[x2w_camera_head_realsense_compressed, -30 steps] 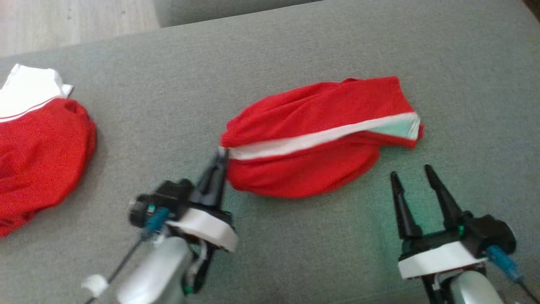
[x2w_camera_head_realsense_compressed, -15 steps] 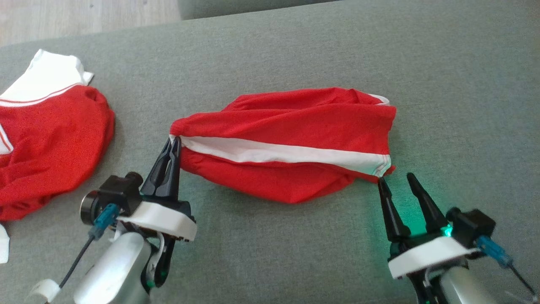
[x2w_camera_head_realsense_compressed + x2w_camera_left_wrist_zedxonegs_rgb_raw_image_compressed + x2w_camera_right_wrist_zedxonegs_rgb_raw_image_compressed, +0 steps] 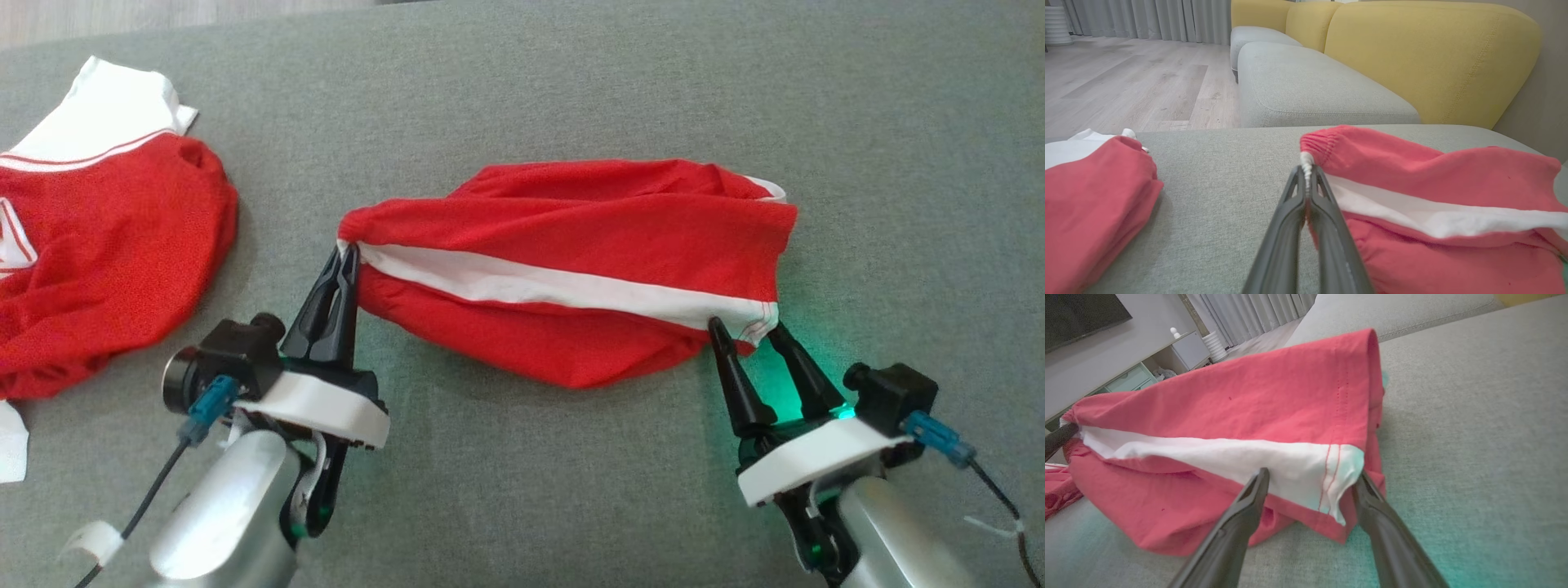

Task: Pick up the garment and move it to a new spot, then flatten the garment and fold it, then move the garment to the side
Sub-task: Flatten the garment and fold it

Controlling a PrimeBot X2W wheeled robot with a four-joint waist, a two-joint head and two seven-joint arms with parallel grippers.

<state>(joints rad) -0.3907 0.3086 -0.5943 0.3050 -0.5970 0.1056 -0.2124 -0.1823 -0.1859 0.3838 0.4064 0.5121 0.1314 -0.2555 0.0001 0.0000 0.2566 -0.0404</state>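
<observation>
While your left gripper is shut tight on the gathered end of the red cloth garment with the white stripe, which lies on the grey sofa cushion, your right gripper stands wide apart around the white corner. Push in a little, close on both layers, then pull gently sideways.

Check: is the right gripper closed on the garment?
Open. On the right gripper the fingers stand apart, straddling the red garment at its white-striped hem.
</observation>
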